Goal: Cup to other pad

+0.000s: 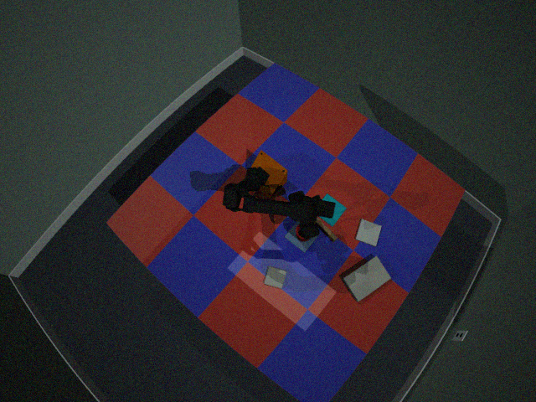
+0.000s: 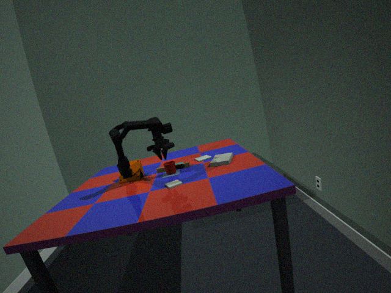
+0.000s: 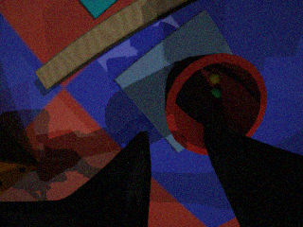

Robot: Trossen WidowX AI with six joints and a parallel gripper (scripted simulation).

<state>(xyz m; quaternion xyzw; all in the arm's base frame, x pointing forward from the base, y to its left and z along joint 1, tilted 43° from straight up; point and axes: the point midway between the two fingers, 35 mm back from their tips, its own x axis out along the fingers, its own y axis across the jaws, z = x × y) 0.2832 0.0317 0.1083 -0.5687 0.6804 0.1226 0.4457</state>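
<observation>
Red-and-blue checkered table (image 2: 176,201) on dark legs, grey-green walls (image 2: 157,63)

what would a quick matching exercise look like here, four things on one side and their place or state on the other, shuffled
Things:
1. red cup
2. gripper
3. teal pad
4. wooden bar

Places or states:
A. bare, beyond the bar
B. on the grey pad, marbles inside
C. lies between the two pads
D. above the cup, holding nothing

Pairs: 1-B, 2-D, 3-A, 4-C
</observation>
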